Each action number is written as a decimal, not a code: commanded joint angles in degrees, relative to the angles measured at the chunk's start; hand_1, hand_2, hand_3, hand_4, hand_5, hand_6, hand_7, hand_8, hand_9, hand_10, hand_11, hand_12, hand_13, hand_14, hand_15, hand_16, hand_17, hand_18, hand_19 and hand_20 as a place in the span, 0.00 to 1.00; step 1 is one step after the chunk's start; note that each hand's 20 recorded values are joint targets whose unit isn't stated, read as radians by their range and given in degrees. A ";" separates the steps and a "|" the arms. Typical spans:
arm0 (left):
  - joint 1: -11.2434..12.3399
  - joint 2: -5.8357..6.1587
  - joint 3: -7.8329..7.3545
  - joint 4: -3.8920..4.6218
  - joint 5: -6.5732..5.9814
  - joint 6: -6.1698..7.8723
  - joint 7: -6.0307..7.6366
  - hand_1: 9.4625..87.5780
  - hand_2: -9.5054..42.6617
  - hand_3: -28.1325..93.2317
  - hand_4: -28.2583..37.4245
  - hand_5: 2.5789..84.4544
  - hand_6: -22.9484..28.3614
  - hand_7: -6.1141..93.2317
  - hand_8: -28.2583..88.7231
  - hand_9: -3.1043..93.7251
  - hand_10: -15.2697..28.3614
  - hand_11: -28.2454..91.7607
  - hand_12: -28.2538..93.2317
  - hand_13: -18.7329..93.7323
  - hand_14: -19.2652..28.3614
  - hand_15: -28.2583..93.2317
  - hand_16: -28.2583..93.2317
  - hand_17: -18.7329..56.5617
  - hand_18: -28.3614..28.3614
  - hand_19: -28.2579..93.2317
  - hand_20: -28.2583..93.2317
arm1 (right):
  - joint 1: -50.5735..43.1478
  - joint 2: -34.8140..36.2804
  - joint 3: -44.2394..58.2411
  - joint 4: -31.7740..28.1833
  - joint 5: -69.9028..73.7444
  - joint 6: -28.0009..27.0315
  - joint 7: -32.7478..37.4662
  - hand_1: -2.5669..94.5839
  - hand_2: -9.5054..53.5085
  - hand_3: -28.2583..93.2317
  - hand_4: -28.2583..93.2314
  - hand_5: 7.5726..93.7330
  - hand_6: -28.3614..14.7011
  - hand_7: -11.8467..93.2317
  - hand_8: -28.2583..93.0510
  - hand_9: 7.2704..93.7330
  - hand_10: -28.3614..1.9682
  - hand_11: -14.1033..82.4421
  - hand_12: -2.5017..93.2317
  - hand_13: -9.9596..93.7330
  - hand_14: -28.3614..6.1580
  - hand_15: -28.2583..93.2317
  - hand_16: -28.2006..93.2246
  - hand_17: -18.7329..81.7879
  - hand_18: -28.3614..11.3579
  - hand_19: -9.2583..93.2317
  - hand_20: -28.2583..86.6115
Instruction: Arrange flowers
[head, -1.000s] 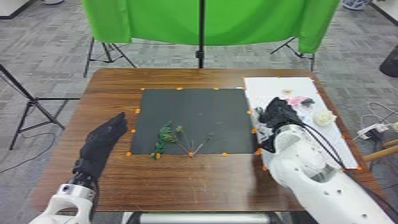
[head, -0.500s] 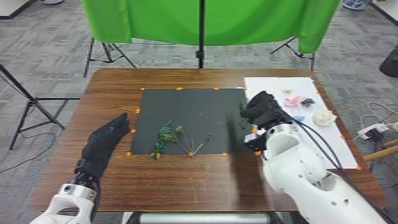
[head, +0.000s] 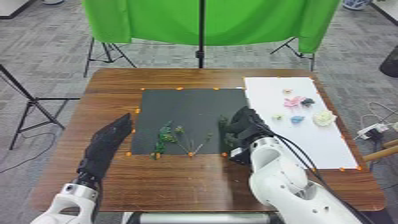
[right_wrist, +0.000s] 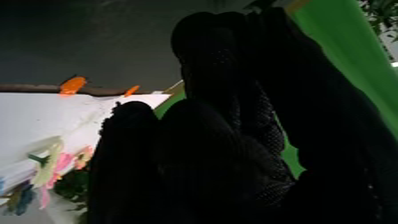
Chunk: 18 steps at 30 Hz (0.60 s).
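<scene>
In the head view my right hand (head: 242, 129) is over the dark mat's right edge, its fingers curled round a dark green sprig (head: 222, 121) that sticks out on its left. The right wrist view shows my right hand (right_wrist: 213, 135) with a dark tip of the sprig (right_wrist: 259, 4) by its fingers. Green foliage (head: 163, 140) and thin stems (head: 193, 148) lie on the mat's lower left part. Pink (head: 293, 102), blue (head: 296, 119) and cream (head: 324, 118) flowers lie on the white sheet. My left hand (head: 110, 132) is left of the mat with straight fingers.
The dark mat (head: 182, 107) and white sheet (head: 275, 150) are fixed on the wooden table (head: 169, 185) with orange tabs. A dark flower (head: 307, 102) lies beside the pink one. Behind the table hangs a green cloth (head: 160, 22) on a stand.
My right hand has moved left from the white sheet to the mat's right edge, carrying the sprig. The blue and light green flowers it covered are in sight. The left hand has kept still.
</scene>
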 joint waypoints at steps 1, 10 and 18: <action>0.62 -0.49 0.00 0.44 0.05 -0.86 -0.14 0.17 0.07 0.78 0.10 0.42 0.54 0.08 0.21 0.37 0.60 0.27 0.33 0.38 0.73 0.27 0.28 0.22 0.73 0.23 0.36 | -1.05 0.40 0.70 -0.11 -1.67 -0.03 -0.73 0.63 0.00 0.55 0.29 0.85 0.56 0.37 0.44 0.95 0.50 0.58 0.30 1.00 0.78 0.75 0.44 0.94 0.62 1.00 0.63; 0.61 -0.61 -0.08 0.43 0.45 -1.39 -0.13 0.16 0.05 0.78 0.10 0.42 0.54 0.08 0.21 0.37 0.60 0.27 0.33 0.38 0.73 0.27 0.28 0.22 0.73 0.23 0.36 | -2.05 0.54 0.98 -0.71 -2.63 -0.82 -0.77 0.85 0.00 0.00 0.63 0.83 0.55 0.37 0.44 0.92 0.48 0.59 0.30 1.00 0.78 0.73 0.46 0.93 0.63 1.00 0.62; 0.60 -0.50 -0.13 0.42 0.40 -1.60 -0.34 0.17 0.04 0.78 0.10 0.41 0.54 0.08 0.21 0.37 0.60 0.27 0.33 0.38 0.73 0.27 0.28 0.22 0.73 0.23 0.36 | -5.04 1.79 3.91 -3.85 -6.35 -2.53 1.12 0.40 0.01 0.72 0.20 0.83 0.55 0.41 0.20 0.92 0.46 0.59 0.30 1.00 0.77 0.73 0.46 0.93 0.61 1.00 0.63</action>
